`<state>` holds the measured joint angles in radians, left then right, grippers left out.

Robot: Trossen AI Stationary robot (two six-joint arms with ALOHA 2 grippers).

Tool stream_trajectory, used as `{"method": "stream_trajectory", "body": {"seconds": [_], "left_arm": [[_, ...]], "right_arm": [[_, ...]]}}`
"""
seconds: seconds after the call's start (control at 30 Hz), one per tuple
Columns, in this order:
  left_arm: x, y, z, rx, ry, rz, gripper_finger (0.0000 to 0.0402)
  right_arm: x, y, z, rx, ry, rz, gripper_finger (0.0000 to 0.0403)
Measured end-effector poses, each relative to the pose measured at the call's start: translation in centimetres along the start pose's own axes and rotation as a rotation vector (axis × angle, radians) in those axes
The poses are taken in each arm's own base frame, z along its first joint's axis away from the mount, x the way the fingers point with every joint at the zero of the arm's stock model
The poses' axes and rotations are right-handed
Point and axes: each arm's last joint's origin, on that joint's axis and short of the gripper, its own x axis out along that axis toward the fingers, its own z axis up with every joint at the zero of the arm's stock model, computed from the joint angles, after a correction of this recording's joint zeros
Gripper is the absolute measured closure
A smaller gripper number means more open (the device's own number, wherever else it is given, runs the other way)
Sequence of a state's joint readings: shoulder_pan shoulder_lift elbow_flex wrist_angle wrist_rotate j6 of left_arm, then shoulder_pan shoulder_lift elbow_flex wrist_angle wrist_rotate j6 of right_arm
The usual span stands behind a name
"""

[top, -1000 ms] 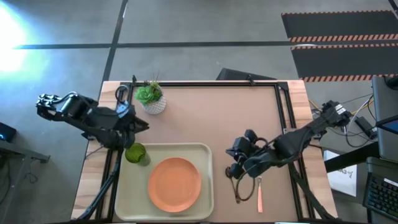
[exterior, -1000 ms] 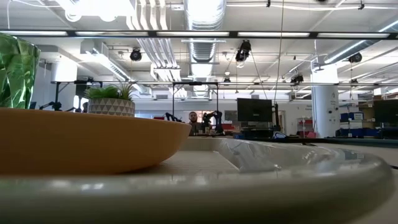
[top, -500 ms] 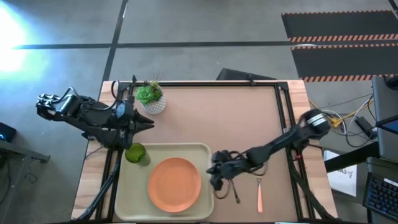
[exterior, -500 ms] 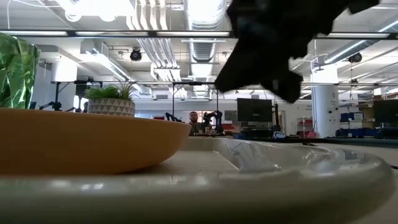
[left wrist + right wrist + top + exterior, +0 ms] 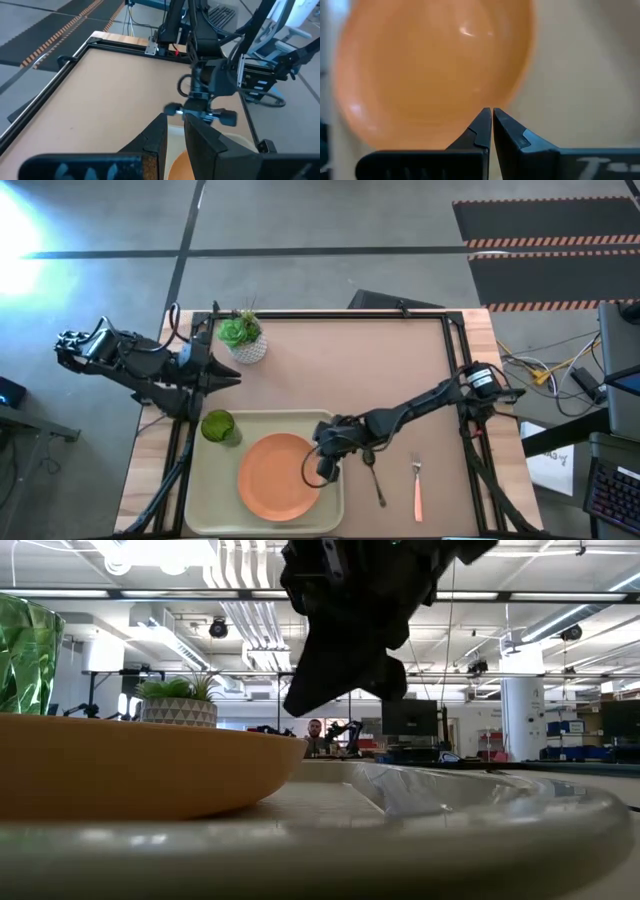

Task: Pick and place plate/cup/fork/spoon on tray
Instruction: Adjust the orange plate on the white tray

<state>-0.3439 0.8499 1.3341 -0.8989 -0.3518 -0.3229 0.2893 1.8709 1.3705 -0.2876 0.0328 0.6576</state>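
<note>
I have the right gripper [image 5: 322, 470] out over the tray's [image 5: 200, 515] right side, hovering at the right edge of the plate [image 5: 275, 475]. In its wrist view the two fingers [image 5: 481, 129] are pressed together with only a hairline gap, and nothing sits between them. The plate [image 5: 432, 70] fills that view just ahead of the tips. In the low view the gripper [image 5: 330, 680] hangs as a dark mass above the plate [image 5: 140, 765] and the tray rim [image 5: 480, 815], clear of both.

The spoon [image 5: 373, 478] lies on the counter [image 5: 350, 370] just right of the tray, near the gripper but apart from it. The fork [image 5: 417, 490] lies further right, roughly parallel to the spoon. The cup [image 5: 218, 426] stands in the tray's far left corner, well apart from the right gripper; it shows at the left edge of the low view [image 5: 28, 655].

The left gripper [image 5: 222, 377] waits at the counter's left side, between a potted plant [image 5: 241, 336] and the cup. Its fingers [image 5: 159, 137] show a narrow gap and hold nothing.
</note>
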Motion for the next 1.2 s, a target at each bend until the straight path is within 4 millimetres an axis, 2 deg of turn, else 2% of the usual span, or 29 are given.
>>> {"method": "stream_trajectory", "body": {"seconds": [0.1,0.2,0.73,1.2], "left_arm": [[-0.2,0.1,0.0,0.012,-0.003,-0.007,0.0354],[-0.3,0.1,-0.1,0.015,-0.005,-0.009,0.0354],[-0.7,0.3,-0.2,0.044,-0.003,-0.024,0.0354],[-1.3,0.7,-0.8,0.045,0.013,-0.031,0.0354]], "right_arm": [[-0.8,-0.7,0.4,-0.003,0.068,-0.117,0.0394],[-1.1,-1.1,0.5,0.003,0.102,-0.156,0.0394],[0.6,-2.2,-1.2,0.087,0.035,-0.106,0.0394],[0.7,-2.3,-1.3,0.126,0.007,-0.121,0.0394]]}}
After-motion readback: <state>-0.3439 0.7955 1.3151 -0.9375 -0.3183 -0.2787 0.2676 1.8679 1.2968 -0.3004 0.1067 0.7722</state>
